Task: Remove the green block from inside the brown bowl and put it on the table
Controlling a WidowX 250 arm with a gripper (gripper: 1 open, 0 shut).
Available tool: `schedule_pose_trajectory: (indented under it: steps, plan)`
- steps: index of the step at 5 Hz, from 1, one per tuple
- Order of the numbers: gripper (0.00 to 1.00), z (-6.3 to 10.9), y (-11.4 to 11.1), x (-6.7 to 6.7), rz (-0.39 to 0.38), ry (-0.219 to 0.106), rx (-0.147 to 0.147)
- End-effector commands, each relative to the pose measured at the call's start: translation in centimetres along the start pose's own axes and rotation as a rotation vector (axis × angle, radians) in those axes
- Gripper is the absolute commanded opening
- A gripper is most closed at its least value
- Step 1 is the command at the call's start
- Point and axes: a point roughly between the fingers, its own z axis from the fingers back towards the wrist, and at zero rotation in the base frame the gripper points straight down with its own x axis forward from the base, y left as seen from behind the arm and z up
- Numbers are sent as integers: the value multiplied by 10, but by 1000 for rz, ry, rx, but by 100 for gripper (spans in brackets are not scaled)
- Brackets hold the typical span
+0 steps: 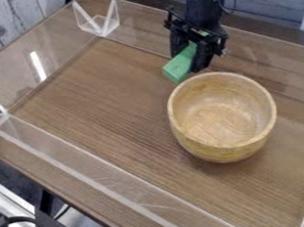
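Note:
My gripper (190,52) is shut on the green block (180,64), a small bright green bar that hangs tilted from the black fingers. It sits behind and to the left of the brown bowl (222,115), just above the table (89,110). Whether the block's lower end touches the wood I cannot tell. The round wooden bowl holds nothing. The dark arm rises from the gripper to the top edge of the picture.
Clear acrylic walls (80,160) edge the tabletop along the front and left. A folded clear acrylic piece (98,17) stands at the back left corner. Bare wood lies to the left of the bowl.

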Motion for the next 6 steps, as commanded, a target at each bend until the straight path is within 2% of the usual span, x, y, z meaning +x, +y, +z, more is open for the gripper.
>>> schedule_pose_trajectory:
  steps: [1,3,4,6]
  plan:
    - [0,21,8,7,-17,-91,-7]
    - [0,21,-19,15,7,-101,27]
    - [0,17,-25,19,-19,-113,20]
    - [0,8,-12,20,30,-117,21]
